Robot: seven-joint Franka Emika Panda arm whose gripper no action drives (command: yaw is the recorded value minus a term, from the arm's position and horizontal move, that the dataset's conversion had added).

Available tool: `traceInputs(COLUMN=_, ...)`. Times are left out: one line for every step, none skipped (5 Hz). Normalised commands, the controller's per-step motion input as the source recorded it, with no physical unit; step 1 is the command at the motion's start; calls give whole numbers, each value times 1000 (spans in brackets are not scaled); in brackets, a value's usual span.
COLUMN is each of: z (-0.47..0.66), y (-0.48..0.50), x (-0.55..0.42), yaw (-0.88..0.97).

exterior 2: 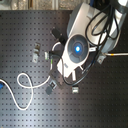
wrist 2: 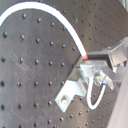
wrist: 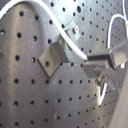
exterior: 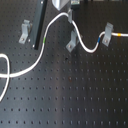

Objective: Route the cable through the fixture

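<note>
Your hand [exterior: 67, 7] sat at the first exterior view's top edge, mostly cropped; whether it pinched the cable [exterior: 45, 45] couldn't be told. The cable lay across the desk [exterior: 75, 95], passing the middle clip [exterior: 72, 42]. Pulling too taut could have popped it off. Fingertips were hidden.

Both exterior views are soft and low in detail. In the first exterior view the bench [exterior: 75, 95] is dim and evenly lit, and the white cable [exterior: 30, 69] nearly blows out. In the second exterior view the arm [exterior 2: 80, 45] glares white with a blue light at its middle. Both wrist views are brighter, blurred near the end effector [wrist: 102, 67], perhaps from closeness, with curved edges.
</note>
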Motion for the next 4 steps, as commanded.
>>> traceInputs(z=363, y=-93, x=-125, yaw=314)
traceInputs(z=0, y=-8, x=8, yaw=0)
traceInputs(z=355, y=54, x=-100, yaw=126)
traceInputs(z=601, y=65, x=-389, yaw=326)
